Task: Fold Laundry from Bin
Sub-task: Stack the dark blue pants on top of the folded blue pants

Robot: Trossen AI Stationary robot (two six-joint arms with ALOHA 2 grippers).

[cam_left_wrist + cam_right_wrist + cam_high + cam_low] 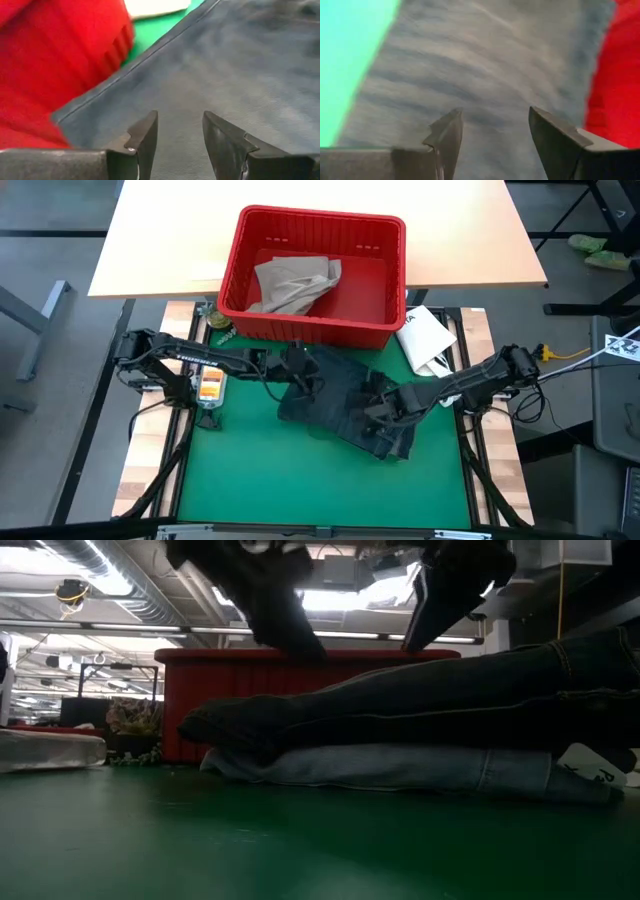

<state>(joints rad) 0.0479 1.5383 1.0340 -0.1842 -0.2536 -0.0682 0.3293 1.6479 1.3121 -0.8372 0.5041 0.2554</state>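
Denim jeans lie crumpled mid-table on green mat, just in front of red bin, over paler layer visible in low view. Tan khaki trousers wait inside bin. Left gripper over jeans' bin-side edge, jaws parted, nothing pinched. Right gripper over bunched part toward table's right edge, jaws apart, empty. Advice: pinch top layer only, both sides together, pull apart evenly, flatten before folding.
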